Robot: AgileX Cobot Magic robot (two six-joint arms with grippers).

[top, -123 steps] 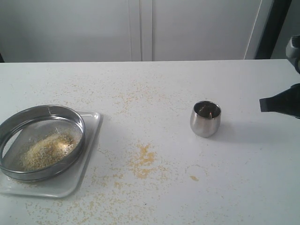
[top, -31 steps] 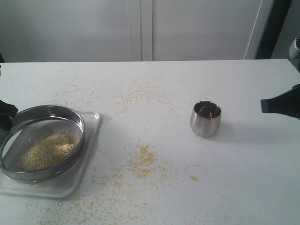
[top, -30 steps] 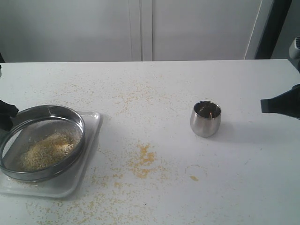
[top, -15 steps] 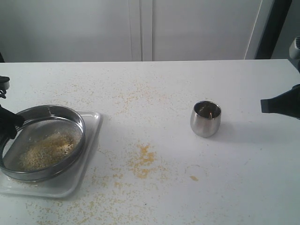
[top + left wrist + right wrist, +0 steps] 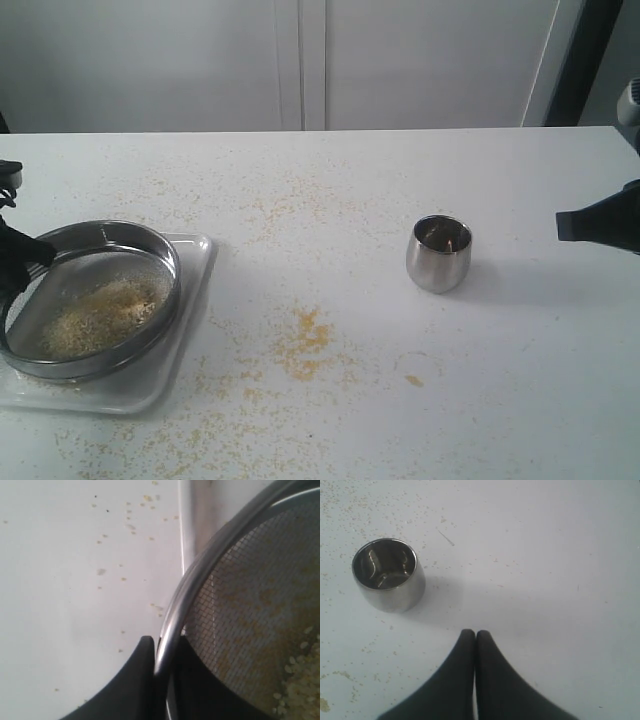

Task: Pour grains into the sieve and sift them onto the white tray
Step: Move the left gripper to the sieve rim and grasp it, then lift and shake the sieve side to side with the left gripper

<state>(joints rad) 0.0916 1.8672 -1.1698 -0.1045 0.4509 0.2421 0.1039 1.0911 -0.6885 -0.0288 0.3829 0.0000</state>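
— At the rim of the sieve (image 5: 110, 362), what's the left gripper (image 5: 163, 645) doing?
— Pinching it: one finger outside the steel ring, the other inside, over the mesh
— And the grains (image 5: 100, 315)?
— Heaped inside the sieve, which sits over the white tray (image 5: 190, 310); more lie scattered on the surface (image 5: 400, 400) beside the sieve
— The right gripper (image 5: 474, 635)?
— Well apart from the sieve, hovering with its fingers pressed together, a steel cup (image 5: 438, 255) standing between it and the sieve
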